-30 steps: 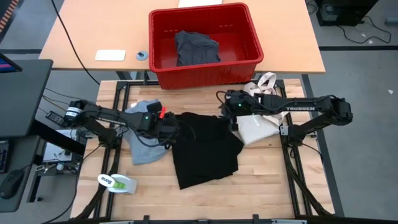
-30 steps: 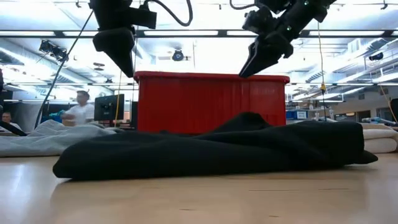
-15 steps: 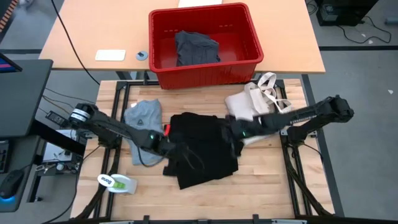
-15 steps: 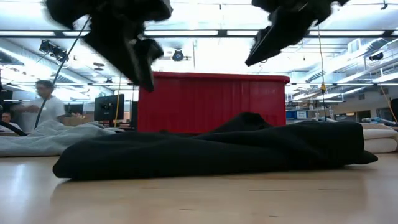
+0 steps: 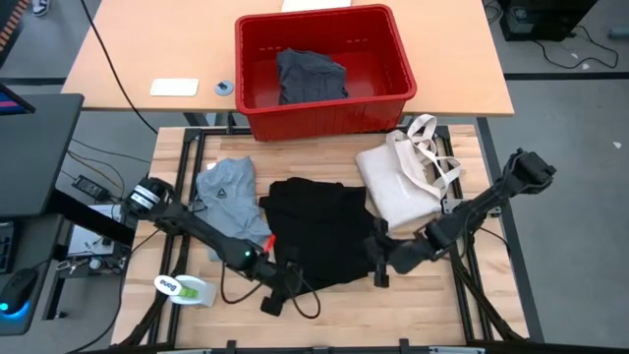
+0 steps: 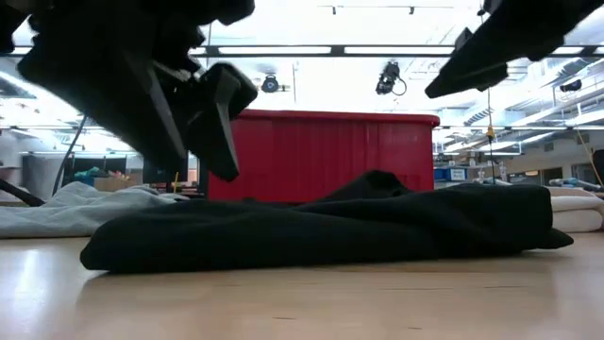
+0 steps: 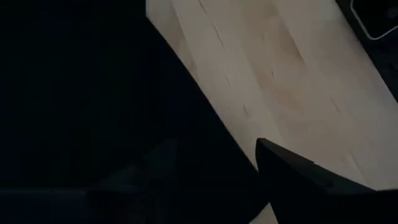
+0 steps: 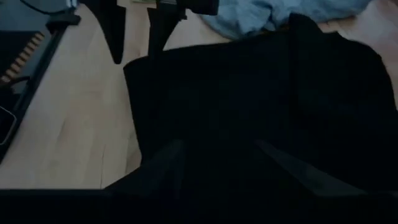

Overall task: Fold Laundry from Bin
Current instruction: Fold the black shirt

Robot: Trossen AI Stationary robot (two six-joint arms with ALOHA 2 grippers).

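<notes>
arms beside black garment [image 5: 319, 231]

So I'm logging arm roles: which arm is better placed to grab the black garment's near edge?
Probably both: the left end effector hovers at the black garment's near-left corner, the right end effector at its near-right edge.

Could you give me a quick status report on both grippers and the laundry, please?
Left gripper and right gripper open, left low at black garment's near edge, right higher up. Nothing gripped. Grey T-shirt and tote bag flank it.
</notes>
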